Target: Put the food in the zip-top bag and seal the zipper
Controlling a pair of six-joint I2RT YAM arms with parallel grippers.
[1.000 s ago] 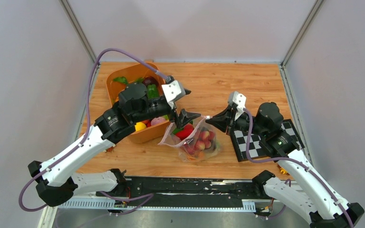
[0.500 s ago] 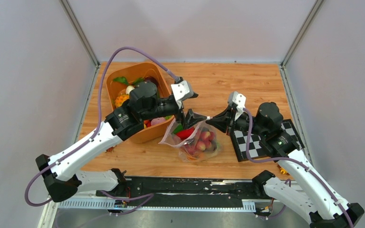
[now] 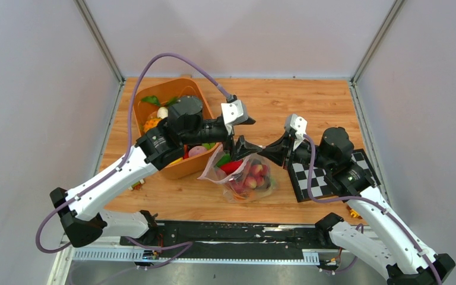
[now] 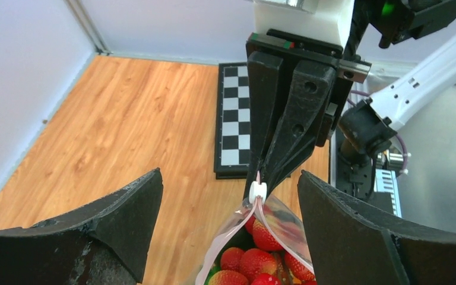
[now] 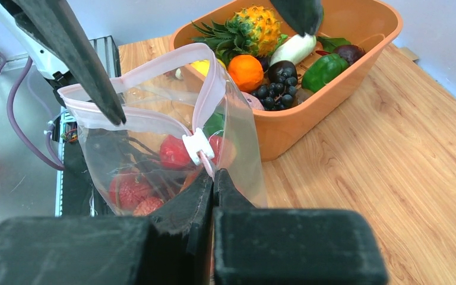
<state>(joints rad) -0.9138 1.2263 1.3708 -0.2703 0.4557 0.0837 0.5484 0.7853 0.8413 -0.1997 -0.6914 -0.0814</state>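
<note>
The clear zip-top bag (image 3: 250,178) lies on the table, mouth open, holding strawberries (image 4: 255,261) and other red and green food. Its pinkish zipper (image 4: 230,234) splits into two strips below a white slider (image 4: 257,190). My right gripper (image 3: 263,151) is shut on the zipper end just past the slider (image 5: 197,146) and holds the mouth up; in the right wrist view the gripper (image 5: 214,176) clamps the pink strip. My left gripper (image 3: 249,133) is open and empty, and in the left wrist view it (image 4: 230,174) straddles the bag mouth, touching nothing.
The orange tub (image 3: 166,83) stands left of the bag with a pineapple (image 5: 249,27), an orange (image 5: 245,71), grapes and a green pepper (image 5: 323,68) inside. A black-and-white checkered board (image 3: 320,178) lies under my right arm. Grey walls enclose the table.
My left gripper has moved right and a little away from the tub, ending over the bag mouth close to the right gripper. The right gripper and bag have stayed put.
</note>
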